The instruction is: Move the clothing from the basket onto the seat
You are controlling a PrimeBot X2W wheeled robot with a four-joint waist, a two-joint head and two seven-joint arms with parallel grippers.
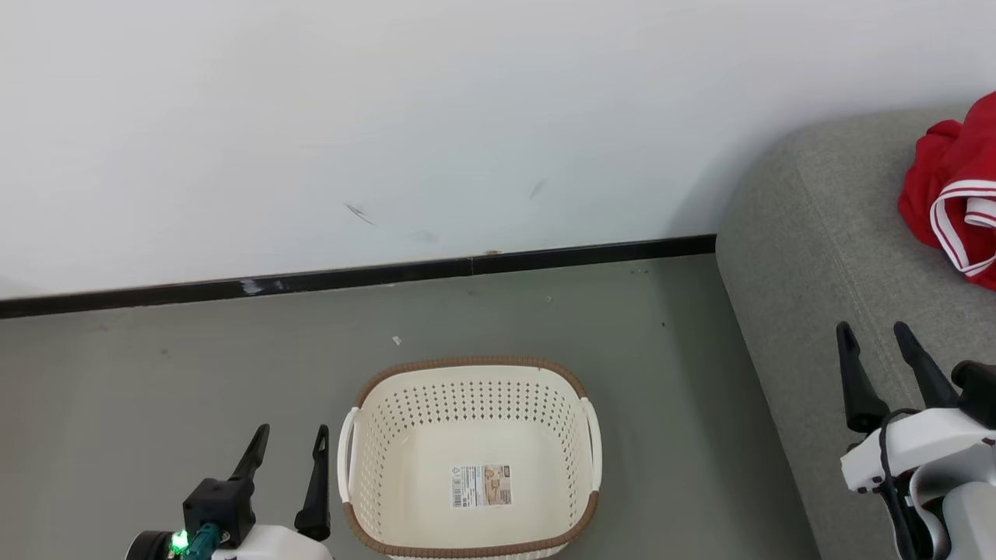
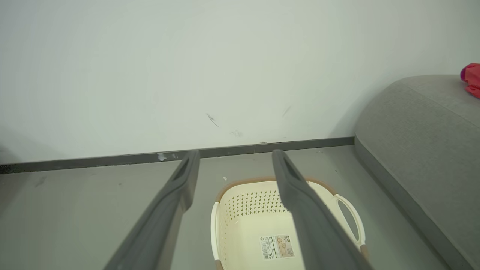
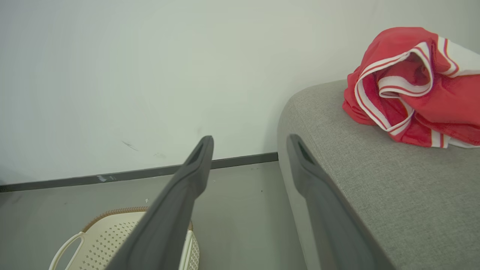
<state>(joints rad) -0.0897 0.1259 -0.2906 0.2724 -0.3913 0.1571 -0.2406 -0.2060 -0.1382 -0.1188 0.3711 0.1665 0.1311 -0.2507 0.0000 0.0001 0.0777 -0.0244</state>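
Red clothing (image 1: 953, 194) lies bunched on the grey seat (image 1: 825, 257), the basket (image 1: 467, 362) on the floor (image 1: 156, 389) holds no garment, and with left fingers (image 1: 315, 482) and right fingers (image 1: 856, 381) both spread apart and empty, a careless arm sweep could drag the heap off.

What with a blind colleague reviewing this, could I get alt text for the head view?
An empty basket sits on the floor before a white wall; red clothing lies on the grey seat at right. The left tool and right tool are open, holding nothing.
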